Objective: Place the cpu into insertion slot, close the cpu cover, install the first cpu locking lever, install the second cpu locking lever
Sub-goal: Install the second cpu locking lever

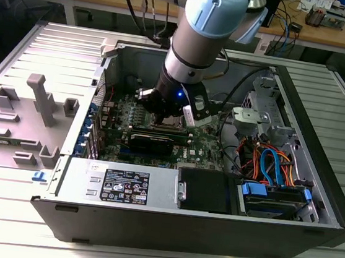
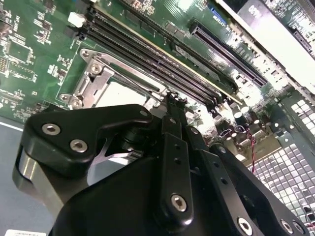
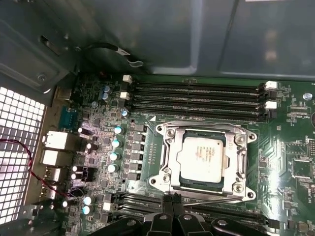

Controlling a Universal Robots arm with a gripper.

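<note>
The cpu [image 3: 202, 156], a silvery square chip, lies seated in the insertion slot [image 3: 158, 181] on the green motherboard. The cpu cover [image 3: 206, 133] lies flat down around it as a silvery frame. A thin metal locking lever [image 3: 216, 199] runs along one side of the socket. My gripper [image 3: 173, 206] is shut, with its black fingertips at one end of that lever and nothing seen between them. In the second wrist view the gripper [image 2: 172, 101] hangs just beside the cpu [image 2: 120, 93] and the cover [image 2: 93, 81]. The exterior view shows the gripper [image 1: 165, 112] low inside the open computer case.
Long black memory slots [image 3: 197, 96] lie beside the socket, and a row of capacitors [image 3: 115, 142] flanks another side. Orange and blue cables [image 1: 268, 165] and a drive bay fill the case at the exterior view's right. A grey part fixture [image 1: 31, 113] sits at its left.
</note>
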